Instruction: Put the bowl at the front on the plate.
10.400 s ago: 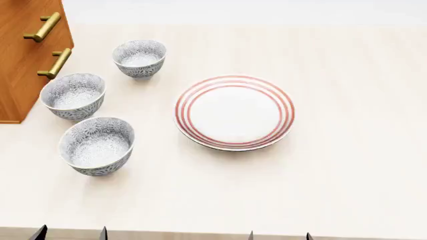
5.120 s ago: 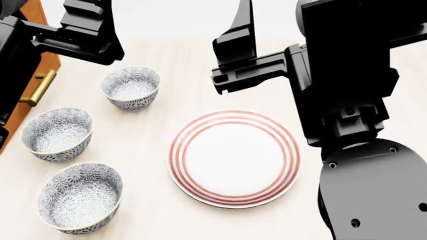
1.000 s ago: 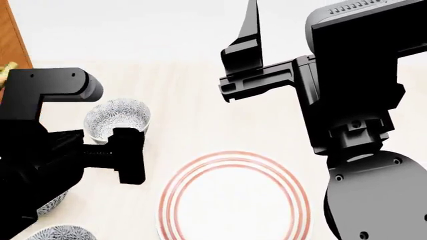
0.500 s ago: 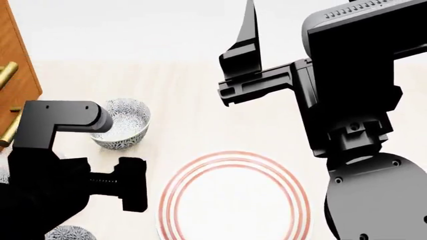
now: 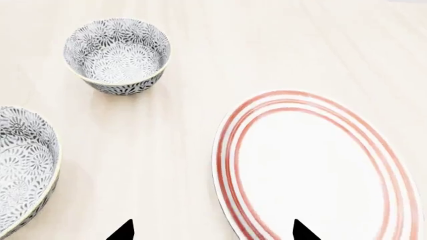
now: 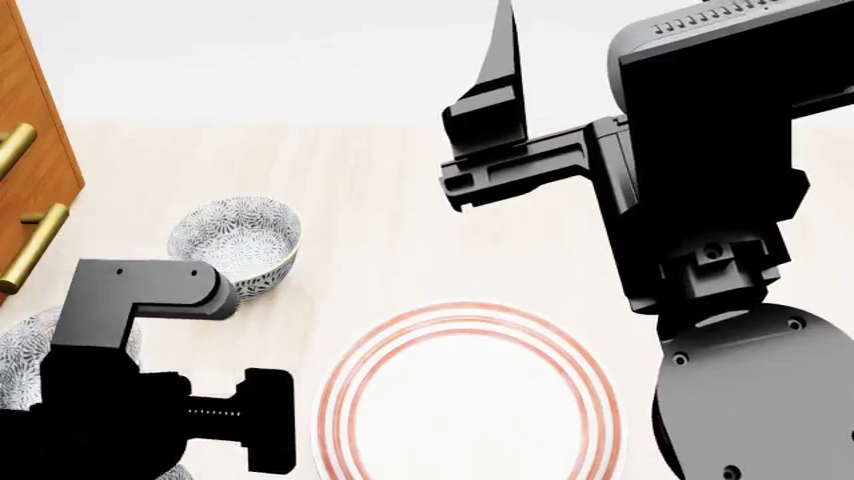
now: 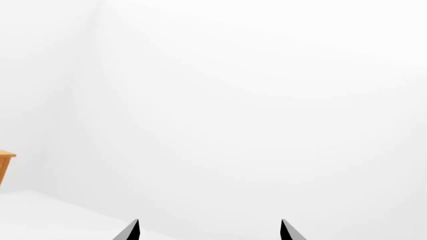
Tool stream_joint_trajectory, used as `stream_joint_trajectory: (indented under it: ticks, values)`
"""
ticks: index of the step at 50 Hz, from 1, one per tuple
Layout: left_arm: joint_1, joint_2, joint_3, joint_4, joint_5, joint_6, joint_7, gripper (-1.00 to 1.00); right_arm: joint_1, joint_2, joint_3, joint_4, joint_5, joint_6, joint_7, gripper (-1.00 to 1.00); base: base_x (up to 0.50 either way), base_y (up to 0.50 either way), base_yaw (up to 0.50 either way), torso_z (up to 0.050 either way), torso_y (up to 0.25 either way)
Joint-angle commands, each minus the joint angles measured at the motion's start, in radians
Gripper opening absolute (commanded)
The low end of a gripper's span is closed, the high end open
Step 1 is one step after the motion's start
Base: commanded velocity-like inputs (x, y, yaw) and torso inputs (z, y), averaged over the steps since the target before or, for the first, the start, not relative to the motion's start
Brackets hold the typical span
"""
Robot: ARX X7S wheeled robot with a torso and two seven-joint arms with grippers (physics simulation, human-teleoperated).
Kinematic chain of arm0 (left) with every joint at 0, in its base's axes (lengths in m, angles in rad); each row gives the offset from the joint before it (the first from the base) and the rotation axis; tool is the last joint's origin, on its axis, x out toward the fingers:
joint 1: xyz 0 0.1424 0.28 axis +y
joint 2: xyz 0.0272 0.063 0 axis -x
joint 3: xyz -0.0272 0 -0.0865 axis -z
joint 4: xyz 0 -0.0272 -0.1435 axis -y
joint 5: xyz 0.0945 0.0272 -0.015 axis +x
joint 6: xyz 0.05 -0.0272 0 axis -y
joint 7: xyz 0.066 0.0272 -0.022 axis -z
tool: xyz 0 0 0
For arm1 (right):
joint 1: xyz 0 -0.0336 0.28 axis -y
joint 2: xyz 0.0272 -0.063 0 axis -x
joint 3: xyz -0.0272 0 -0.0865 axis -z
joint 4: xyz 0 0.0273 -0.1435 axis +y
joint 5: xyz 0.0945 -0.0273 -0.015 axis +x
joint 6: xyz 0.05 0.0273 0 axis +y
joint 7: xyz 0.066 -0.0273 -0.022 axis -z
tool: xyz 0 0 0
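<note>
Left wrist view: bare counter forms an open lane between the plate and a nearer patterned bowl at the frame edge. Farther patterned bowl stands well apart from the plate, free counter all round it. Left gripper jaw tips spread wide, nothing between them.

Head view: wooden cabinet with brass handles walls the left side near the bowls. Right arm raised over the counter's right part; right gripper faces blank white wall.

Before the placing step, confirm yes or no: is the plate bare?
Yes: in the left wrist view the plate shows only white surface and red rings.
</note>
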State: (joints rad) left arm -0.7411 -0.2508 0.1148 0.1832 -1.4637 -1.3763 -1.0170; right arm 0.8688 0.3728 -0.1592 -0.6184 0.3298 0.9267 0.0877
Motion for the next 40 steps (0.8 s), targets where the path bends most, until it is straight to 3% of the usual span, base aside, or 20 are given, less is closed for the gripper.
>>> stream_joint_trajectory:
  ticks: [1, 10, 40]
  values:
    - [0.035, -0.015, 0.016, -0.014, 0.005, 0.021, 0.006, 1.00, -0.005, -0.005, 0.012, -0.002, 0.014, 0.000, 0.002, 1.00, 0.00, 0.00, 0.00, 0.000, 0.000]
    - [0.091, -0.032, 0.049, -0.006, 0.051, 0.050, 0.057, 1.00, -0.005, 0.001, 0.003, 0.007, 0.005, -0.006, 0.008, 1.00, 0.00, 0.00, 0.00, 0.000, 0.000]
    - [0.147, -0.057, 0.075, -0.011, 0.023, 0.065, 0.039, 1.00, -0.011, 0.013, -0.003, 0.007, 0.005, -0.010, 0.020, 1.00, 0.00, 0.00, 0.00, 0.000, 0.000]
